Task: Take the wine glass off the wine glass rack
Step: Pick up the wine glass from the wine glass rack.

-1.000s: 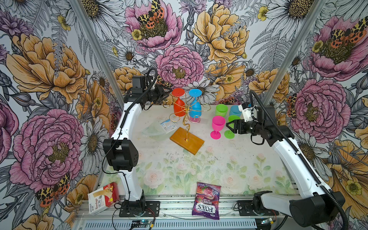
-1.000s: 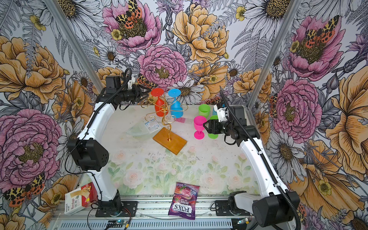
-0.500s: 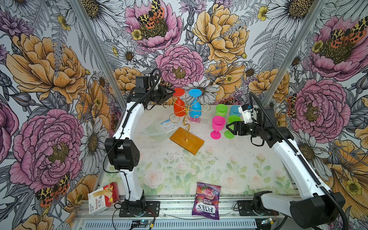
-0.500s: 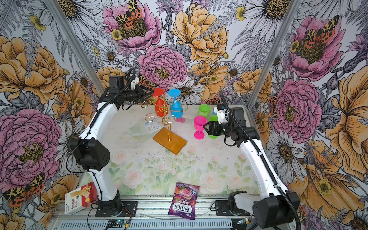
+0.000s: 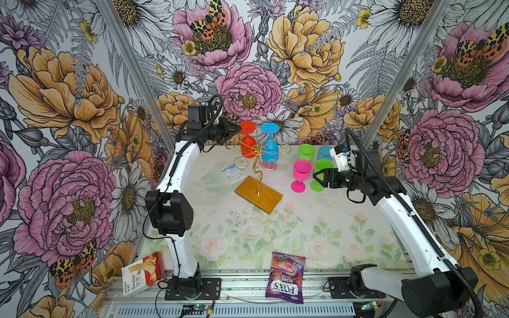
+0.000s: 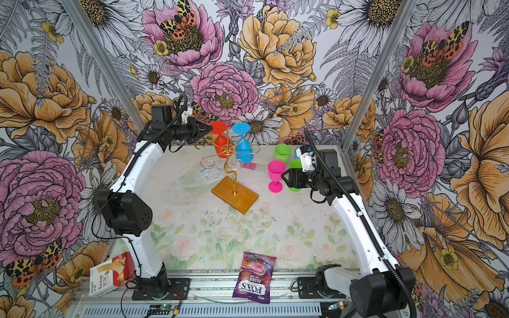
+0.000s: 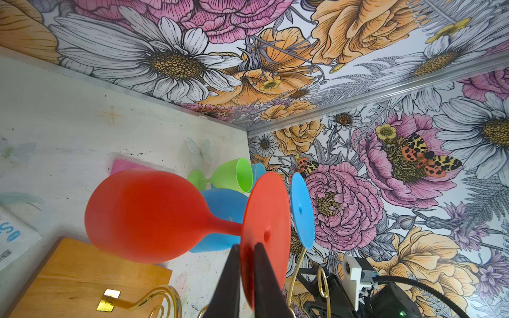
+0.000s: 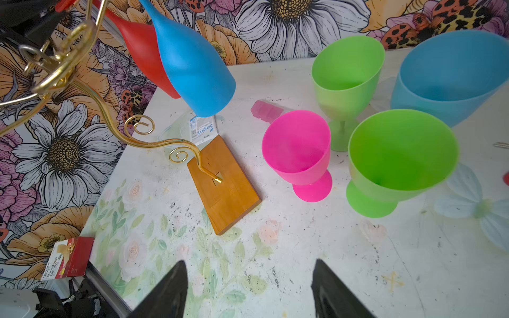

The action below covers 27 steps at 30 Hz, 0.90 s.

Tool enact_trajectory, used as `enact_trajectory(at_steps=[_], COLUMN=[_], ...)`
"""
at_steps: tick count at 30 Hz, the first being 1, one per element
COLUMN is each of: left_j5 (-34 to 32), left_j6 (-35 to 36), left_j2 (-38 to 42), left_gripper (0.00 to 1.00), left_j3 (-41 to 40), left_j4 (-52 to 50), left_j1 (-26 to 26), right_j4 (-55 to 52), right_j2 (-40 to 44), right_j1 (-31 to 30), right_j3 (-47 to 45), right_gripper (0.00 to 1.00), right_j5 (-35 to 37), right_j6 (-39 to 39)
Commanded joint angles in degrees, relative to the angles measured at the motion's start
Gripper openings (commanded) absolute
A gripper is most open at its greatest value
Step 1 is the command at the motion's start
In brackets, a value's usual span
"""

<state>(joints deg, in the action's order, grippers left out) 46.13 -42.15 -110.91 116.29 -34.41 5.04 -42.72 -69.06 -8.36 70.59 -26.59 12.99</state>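
Fingertips of the left gripper [image 7: 246,245] are clamped on the rim of the red wine glass [image 7: 143,217], at its round foot. The glass hangs bowl-down from a scroll arm of the wine glass rack [image 5: 258,154], just beside a blue wine glass [image 5: 269,150] hung the same way. The rack's wooden base [image 5: 259,194] sits mid-table [image 5: 303,220], toward the back edge. The right gripper [image 5: 317,177] hovers with its jaws apart and empty near the right edge, just beside a green wine glass [image 5: 322,166] and a pink wine glass [image 5: 302,172].

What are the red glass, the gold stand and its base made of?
The red wine glass: likely plastic, opaque and matte. The wine glass rack: thin bent metal wire, shiny gold finish. Its base: apparently wood, orange-brown, faint grain, slight sheen.
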Motion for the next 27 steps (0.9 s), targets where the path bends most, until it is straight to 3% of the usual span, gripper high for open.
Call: enact_trajectory(at_steps=[1,14,27], left_j5=[1.1,0.8,-0.4], left_j6=[-0.5,-0.9,-3.0], left_j2=[0.3,2.8,1.4], left_gripper=[0.11,0.03,0.00], left_j3=[1.8,0.2,3.8], left_j4=[0.2,0.2,0.2], left_j1=[0.1,0.3,2.0], right_j4=[1.7,1.9,1.9], right_j2=[1.4,1.5,2.0], right_j1=[-0.5,-0.5,-0.5], right_j3=[-0.4,-0.4,-0.8], right_gripper=[0.72,0.72,0.72], right_j5=[0.9,1.2,1.1], right_j6=[0.6,1.3,1.3])
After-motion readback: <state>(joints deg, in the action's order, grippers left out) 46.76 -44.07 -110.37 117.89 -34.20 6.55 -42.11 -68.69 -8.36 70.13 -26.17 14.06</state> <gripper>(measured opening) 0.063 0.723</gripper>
